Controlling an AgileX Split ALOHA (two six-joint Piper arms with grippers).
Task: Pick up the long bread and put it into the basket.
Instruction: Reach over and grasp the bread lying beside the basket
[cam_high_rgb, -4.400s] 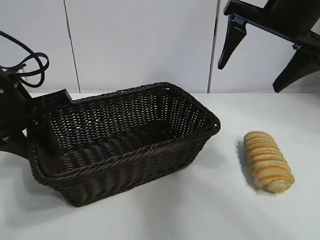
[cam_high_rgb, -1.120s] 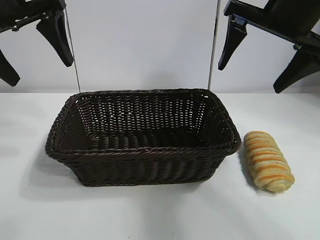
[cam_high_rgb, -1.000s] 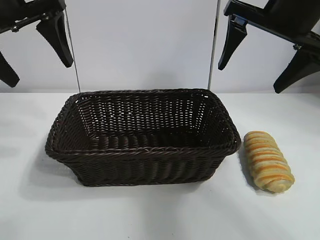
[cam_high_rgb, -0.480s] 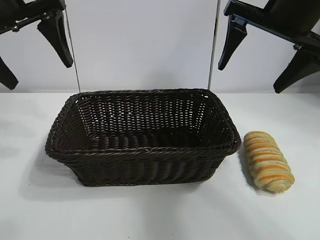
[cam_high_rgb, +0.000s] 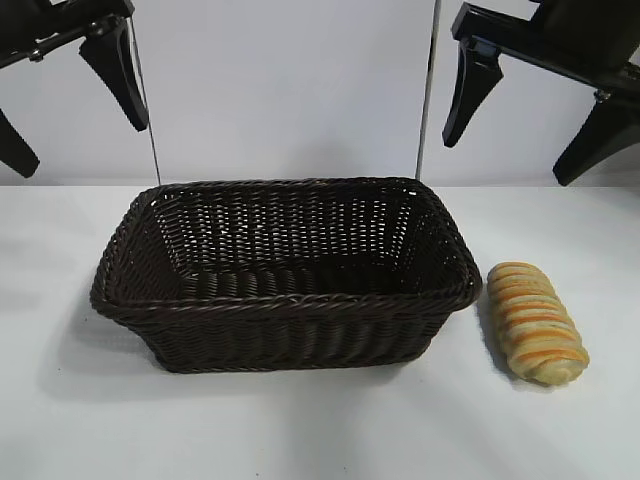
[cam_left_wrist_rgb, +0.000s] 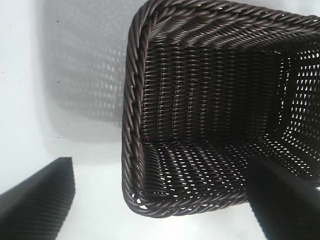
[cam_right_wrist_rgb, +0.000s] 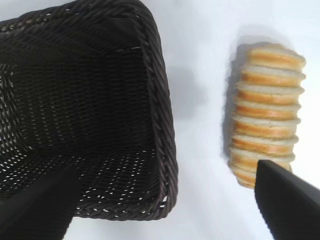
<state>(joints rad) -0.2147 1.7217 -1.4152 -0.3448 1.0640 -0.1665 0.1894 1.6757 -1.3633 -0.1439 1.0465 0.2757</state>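
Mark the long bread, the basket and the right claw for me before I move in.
long bread (cam_high_rgb: 535, 322), exterior view, middle of its ridged top.
basket (cam_high_rgb: 290, 303), exterior view, near braided rim.
right claw (cam_high_rgb: 530, 115), exterior view, midway between its open fingertips, raised above the bread.

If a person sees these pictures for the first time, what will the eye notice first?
First comes the basket, dark brown and woven, standing empty in the middle of the white table. Next is the long bread, golden with orange stripes, lying on the table just right of the basket. Above, the left end effector and right end effector hang open, touching nothing.
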